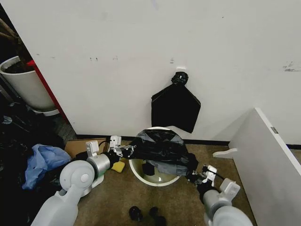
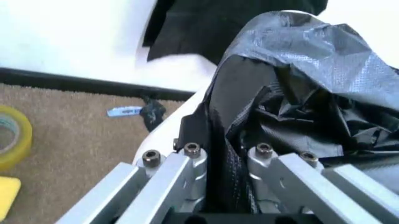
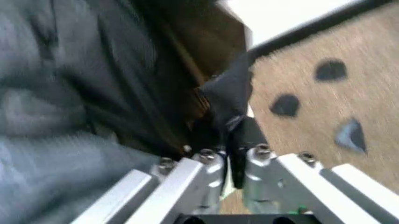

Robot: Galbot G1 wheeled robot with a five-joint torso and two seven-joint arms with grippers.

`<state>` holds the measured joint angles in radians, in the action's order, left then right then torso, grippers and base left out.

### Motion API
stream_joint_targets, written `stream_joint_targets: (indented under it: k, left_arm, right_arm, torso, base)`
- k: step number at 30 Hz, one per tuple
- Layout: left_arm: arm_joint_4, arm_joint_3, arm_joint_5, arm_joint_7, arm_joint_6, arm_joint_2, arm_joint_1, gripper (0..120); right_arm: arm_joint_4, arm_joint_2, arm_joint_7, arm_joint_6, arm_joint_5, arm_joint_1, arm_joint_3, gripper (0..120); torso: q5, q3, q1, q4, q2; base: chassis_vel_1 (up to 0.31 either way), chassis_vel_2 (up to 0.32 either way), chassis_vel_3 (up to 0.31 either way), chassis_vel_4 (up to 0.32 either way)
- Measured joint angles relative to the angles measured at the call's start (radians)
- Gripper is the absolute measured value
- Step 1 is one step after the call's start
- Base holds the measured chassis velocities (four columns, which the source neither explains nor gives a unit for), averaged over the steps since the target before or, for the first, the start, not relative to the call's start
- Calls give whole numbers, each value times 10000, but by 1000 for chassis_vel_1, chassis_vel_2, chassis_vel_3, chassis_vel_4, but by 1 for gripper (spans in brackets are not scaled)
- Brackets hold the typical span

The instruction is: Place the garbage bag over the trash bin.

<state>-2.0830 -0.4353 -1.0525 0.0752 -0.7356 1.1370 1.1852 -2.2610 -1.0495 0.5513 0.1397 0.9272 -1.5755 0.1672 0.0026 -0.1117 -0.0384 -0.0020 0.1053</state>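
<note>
The trash bin (image 1: pixel 153 184) is a round white bucket standing on the brown carpet by the wall. The garbage bag (image 1: pixel 162 149), glossy wrinkled black film, lies bunched across its far rim and top, leaving the near part of the opening uncovered. My left gripper (image 1: pixel 127 151) is at the bin's left rim, shut on the bag's edge. In the left wrist view the film (image 2: pixel 293 79) runs down between the fingers (image 2: pixel 187 163) beside the white rim (image 2: pixel 165 133). My right gripper (image 1: pixel 193 176) is at the right rim, shut on a fold of black film (image 3: pixel 227 93).
A flat black bag (image 1: pixel 175 107) hangs on the wall behind the bin. A white planter (image 1: pixel 26 84) stands far left, with blue cloth (image 1: pixel 44 162) on black plastic below it. Yellow tape (image 1: pixel 118 166) lies left of the bin, dark lumps (image 1: pixel 146 214) in front, a white panel (image 1: pixel 268 155) right.
</note>
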Motion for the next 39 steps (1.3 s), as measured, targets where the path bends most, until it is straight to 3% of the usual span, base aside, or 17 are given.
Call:
stream_joint_targets:
  k: [5, 8, 12, 14, 17, 22, 26, 27, 30, 34, 39]
  left_arm:
    - [22, -33, -50, 59, 2, -72, -91, 5]
    - [185, 43, 23, 79, 17, -214, -212, 5]
    - [422, 245, 274, 101, 168, -345, -444, 5]
    - [680, 610, 796, 49, 484, -535, -616, 5]
    - [801, 887, 1147, -16, 683, -624, -686, 5]
    - [963, 1646, 1859, -134, 867, -587, -910, 5]
    - [964, 1894, 2153, -232, 928, -601, -880, 5]
    - [932, 2051, 2426, -310, 1018, -657, -801, 5]
    - [759, 2182, 3227, -540, 1406, -775, -665, 5]
    - [589, 2269, 3840, -719, 1674, -794, -581, 5]
    - [417, 2368, 4308, -853, 1819, -737, -407, 5]
  right_arm:
    - [643, 215, -1360, -1054, -1445, -46, -55, 18]
    - [1368, 398, -2716, -2434, -3034, 11, 103, 34]
    - [1899, 463, -3232, -3256, -4717, 38, 405, 46]
    - [2087, 540, -2988, -3369, -5881, 20, 748, 55]
    - [2072, 577, -2260, -3154, -6383, -11, 920, 63]
    - [1789, 694, -603, -2571, -7393, -339, 1062, 84]
    - [1769, 699, -930, -3253, -7691, -343, 1066, 93]
    - [1820, 762, -1810, -3959, -7917, -298, 1068, 98]
    - [2016, 1152, -3994, -4670, -8678, -112, 1075, 100]
    - [2050, 1480, -4897, -4395, -9336, 123, 1058, 100]
    - [2049, 1793, -5368, -3904, -10038, 414, 1115, 85]
  torso:
    - [0, 0, 0, 0, 0]
    - [0, 0, 0, 2, 1]
    - [0, 0, 0, 0, 0]
    - [2, 0, 0, 0, 0]
    - [0, 0, 0, 2, 0]
    - [0, 0, 0, -3, 0]
    - [1, 0, 0, -3, 0]
    - [0, 0, 0, 1, 0]
    - [1, 0, 0, 3, 0]
    - [1, 0, 0, 1, 0]
    - [0, 0, 0, 0, 0]
  base:
    - [0, 0, 0, 0]
    - [0, 0, 0, 0]
    - [0, 0, 0, 0]
    - [0, 0, 0, 0]
    - [0, 0, 0, 0]
    - [0, 0, 0, 0]
    - [0, 0, 0, 0]
    - [0, 0, 0, 0]
    - [0, 0, 0, 0]
    - [0, 0, 0, 0]
    - [0, 0, 0, 0]
